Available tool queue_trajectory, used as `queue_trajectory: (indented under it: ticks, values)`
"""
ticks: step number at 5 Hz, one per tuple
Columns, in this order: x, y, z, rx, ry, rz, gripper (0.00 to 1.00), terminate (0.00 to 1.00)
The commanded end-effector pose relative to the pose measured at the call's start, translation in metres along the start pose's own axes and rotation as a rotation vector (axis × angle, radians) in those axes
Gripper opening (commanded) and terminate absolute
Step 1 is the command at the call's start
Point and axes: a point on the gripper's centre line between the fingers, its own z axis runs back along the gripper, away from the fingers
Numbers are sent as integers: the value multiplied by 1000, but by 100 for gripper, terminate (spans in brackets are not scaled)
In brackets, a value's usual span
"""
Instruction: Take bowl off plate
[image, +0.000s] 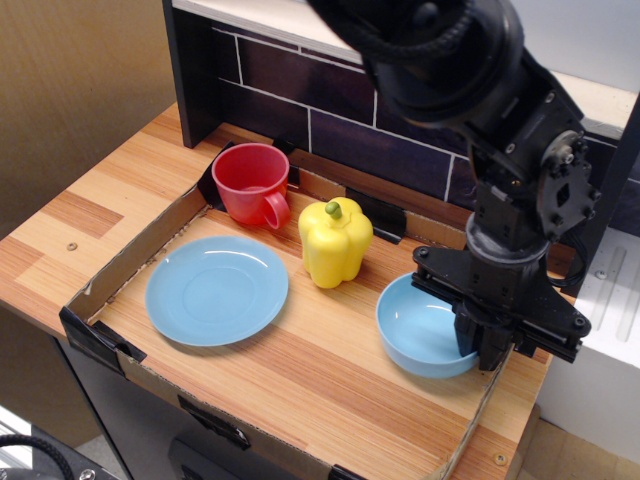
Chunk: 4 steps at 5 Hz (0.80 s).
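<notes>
The light blue bowl (420, 328) is at the right side of the cardboard tray, low over or on the wooden floor, well apart from the flat light blue plate (216, 289) at the left. My black gripper (482, 348) comes down from above and is shut on the bowl's right rim. The arm hides the bowl's far right edge. The plate lies bare.
A yellow toy pepper (334, 241) stands between plate and bowl. A red cup (252, 184) with handle sits at the tray's back left. The cardboard tray wall (92, 330) rings the area. A dark brick backsplash (330, 120) is behind, and a white unit (605, 330) stands at the right.
</notes>
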Motion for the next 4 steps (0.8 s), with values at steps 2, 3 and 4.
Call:
queue_trajectory:
  ticks: [2,3,4]
  values:
    - [20,-2,24,-61,-91,73,100,0]
    - [18,1,41,-71,-95,86,100,0]
    - [9,7,54,-109,-114,100,100,0]
